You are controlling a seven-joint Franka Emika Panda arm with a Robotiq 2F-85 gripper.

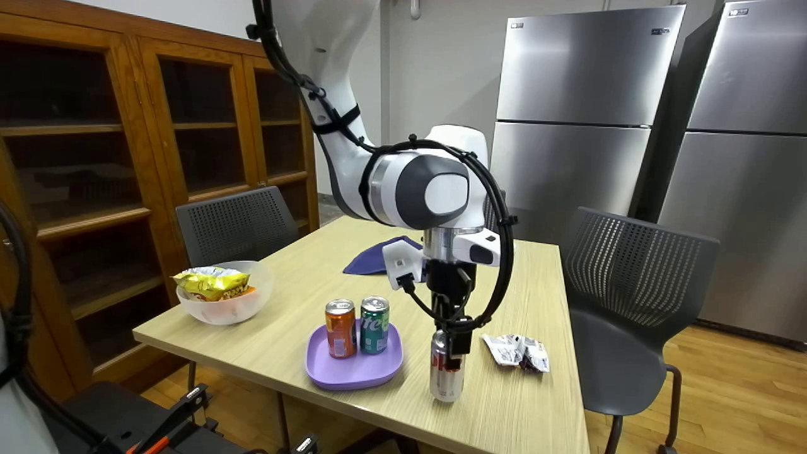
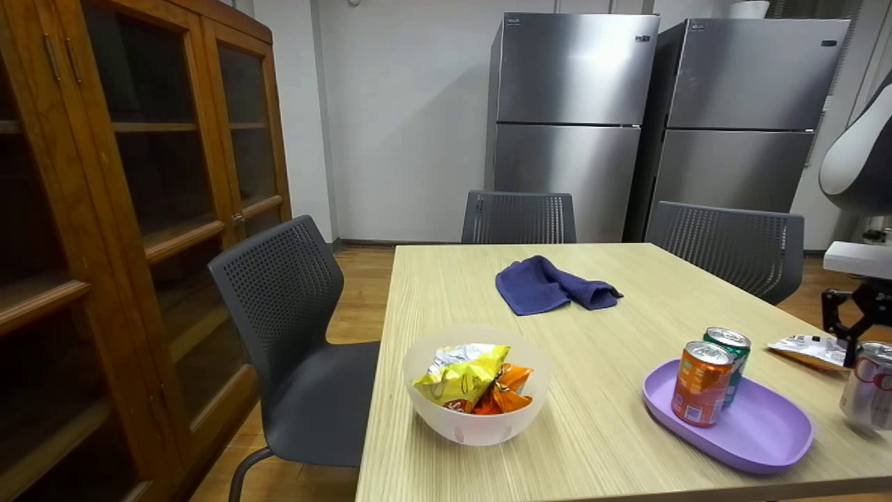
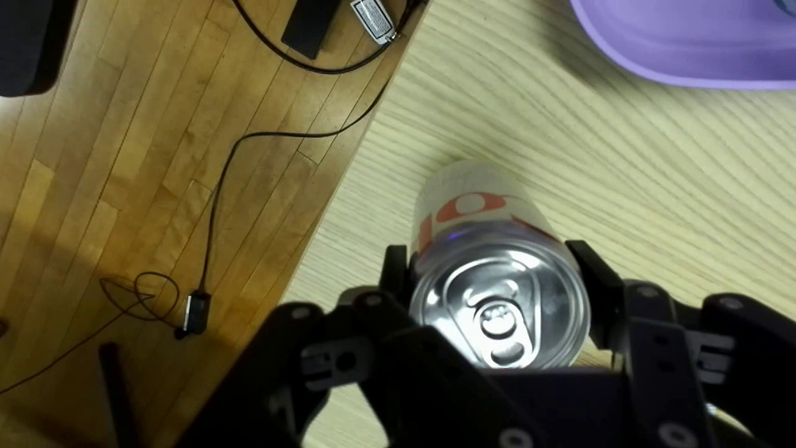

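Observation:
A silver can with red lettering (image 1: 444, 381) is held upright just above the light wood table (image 1: 514, 410) near its front edge. It shows in both exterior views (image 2: 867, 394), partly cut off in one, and its lid and pull tab fill the wrist view (image 3: 497, 305). My gripper (image 3: 491, 267) points down with a black finger on each side of the can's upper part. Both fingers look pressed against it. The gripper also shows in an exterior view (image 1: 452, 350). A purple tray (image 1: 353, 376) beside it bears an orange can (image 1: 341, 331) and a green can (image 1: 374, 326).
A foil snack packet (image 1: 518, 351) lies on the gripper's other side. A translucent bowl (image 2: 477, 425) holds a yellow bag (image 2: 463, 380) and an orange bag (image 2: 511, 390). A dark blue cloth (image 2: 550, 286) lies farther back. Chairs (image 1: 637, 284) stand around the table.

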